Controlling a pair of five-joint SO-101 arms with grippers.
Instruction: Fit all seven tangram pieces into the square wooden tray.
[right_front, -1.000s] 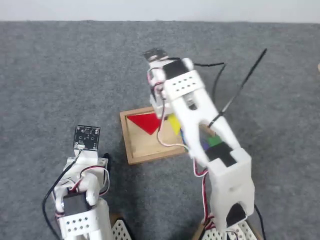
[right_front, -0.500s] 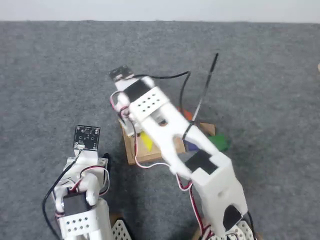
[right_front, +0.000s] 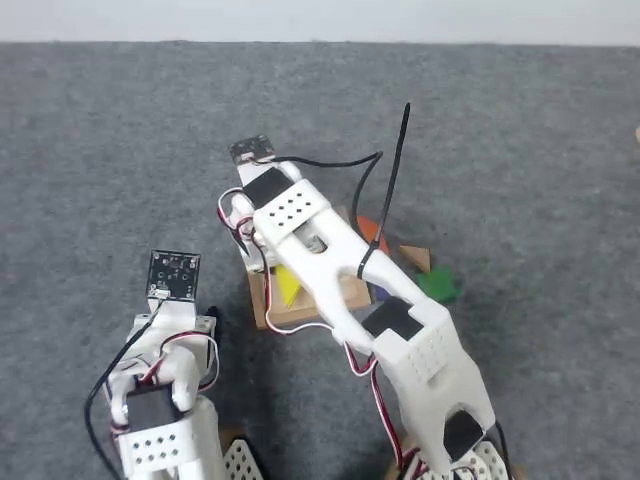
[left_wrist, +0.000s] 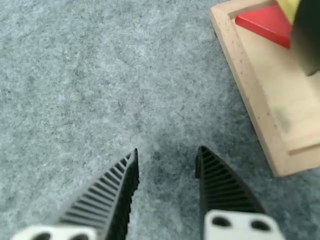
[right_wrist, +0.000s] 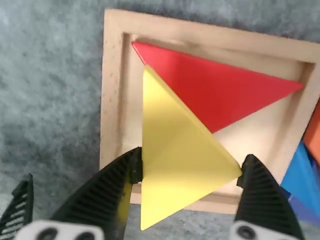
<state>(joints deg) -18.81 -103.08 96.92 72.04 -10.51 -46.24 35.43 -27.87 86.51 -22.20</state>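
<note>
While the yellow triangle (right_wrist: 175, 170) is pinched between the fingers of the right hand (right_wrist: 190, 172) over the wooden tray (right_wrist: 112, 90), the step in hand is judged to be the placing of a second piece; one red triangle (right_wrist: 215, 95) is already lying inside the tray along one wall; the yellow triangle is seen overlapping the red one's edge and the tray's rim, so it is not yet seated; the next move would call for it to be turned and shifted until it lies flush beside the red piece, within the rim, then lowered and released; the left hand (left_wrist: 167, 165) is spread and empty over bare grey counter (left_wrist: 75, 75) just beside a tray corner; counted: one tray, two arms, one red and one yellow triangle; outside the tray one orange piece (right_front: 370, 232), one blue piece (right_wrist: 300, 175) and one green piece (right_front: 437, 285) are made out; a tan triangle (right_front: 415, 258) near the green may be a sixth; a seventh, purple, can be made out beside the blue one
</note>
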